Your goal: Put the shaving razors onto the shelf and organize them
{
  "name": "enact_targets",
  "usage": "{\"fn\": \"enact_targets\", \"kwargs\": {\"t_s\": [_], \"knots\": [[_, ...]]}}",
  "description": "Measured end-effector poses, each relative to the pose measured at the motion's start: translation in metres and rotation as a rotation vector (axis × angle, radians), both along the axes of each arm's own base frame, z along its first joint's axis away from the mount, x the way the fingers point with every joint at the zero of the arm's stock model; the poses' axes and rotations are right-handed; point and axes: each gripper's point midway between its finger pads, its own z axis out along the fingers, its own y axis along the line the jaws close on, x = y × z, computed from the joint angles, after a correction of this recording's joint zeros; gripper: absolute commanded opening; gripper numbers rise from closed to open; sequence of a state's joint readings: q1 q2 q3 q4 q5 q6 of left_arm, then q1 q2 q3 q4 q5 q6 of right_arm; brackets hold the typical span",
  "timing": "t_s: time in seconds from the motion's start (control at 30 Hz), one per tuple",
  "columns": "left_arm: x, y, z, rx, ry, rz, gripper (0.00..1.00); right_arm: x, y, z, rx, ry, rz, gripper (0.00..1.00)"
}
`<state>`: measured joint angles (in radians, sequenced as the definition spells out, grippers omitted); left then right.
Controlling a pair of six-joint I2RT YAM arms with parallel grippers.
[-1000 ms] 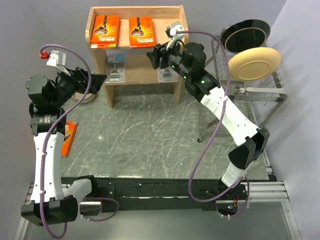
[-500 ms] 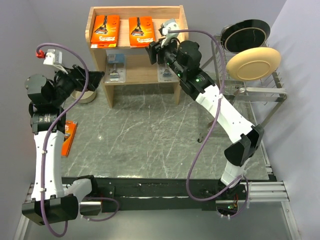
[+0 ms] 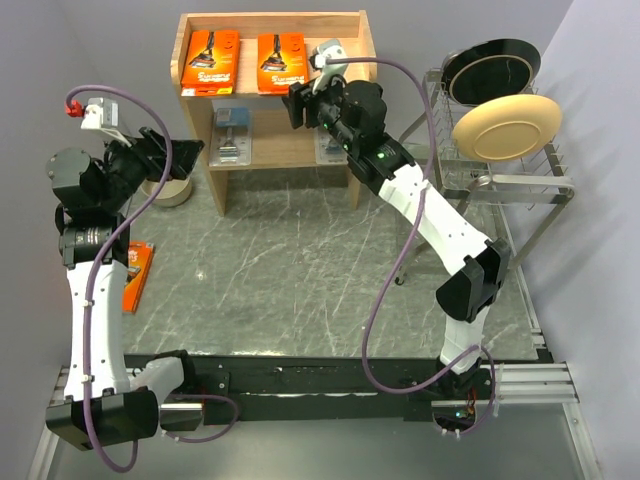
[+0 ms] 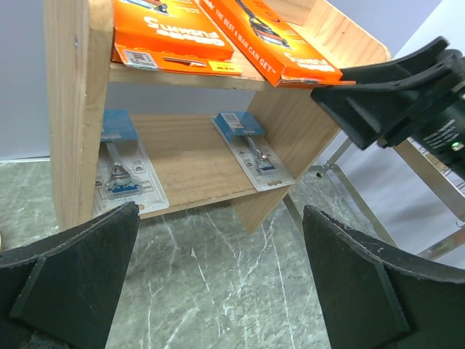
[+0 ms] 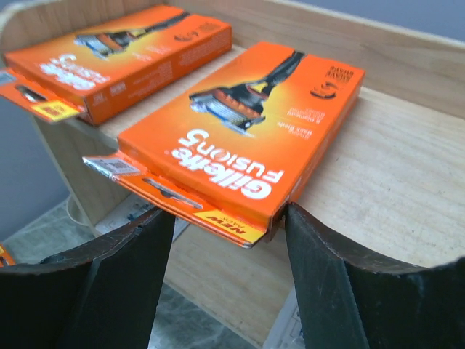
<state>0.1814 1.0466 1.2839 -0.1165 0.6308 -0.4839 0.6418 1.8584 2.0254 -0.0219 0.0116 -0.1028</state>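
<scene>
Shelf stood ahead of both grippers. Right gripper was unclenched and empty, fingers flanking near end of orange pack lying on top tray. Second orange pack lay beyond-left. Left gripper was spread wide, empty. Blister packs lay ahead on lower board.

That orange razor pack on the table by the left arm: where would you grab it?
Likely from straight above, pinching across its narrow width. The orange pack lies flat on the table, so only its long edges offer a hold; the left arm hides part of it.
</scene>
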Motion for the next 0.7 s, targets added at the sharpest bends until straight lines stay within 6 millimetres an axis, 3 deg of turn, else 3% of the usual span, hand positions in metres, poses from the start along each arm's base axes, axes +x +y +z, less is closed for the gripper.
{"fn": "enact_targets", "kwargs": {"t_s": [0.17, 0.4, 0.7], "knots": [[0.001, 0.004, 0.000, -0.008, 0.004, 0.012, 1.00, 0.003, 0.005, 0.014, 0.052, -0.011, 0.010, 0.69], [0.001, 0.007, 0.000, -0.017, 0.009, 0.022, 0.99, 0.009, 0.013, 0.001, 0.047, 0.011, 0.024, 0.69], [0.001, 0.009, 0.000, -0.029, 0.014, 0.027, 0.99, 0.011, 0.015, 0.002, 0.049, 0.006, 0.024, 0.72]]}}
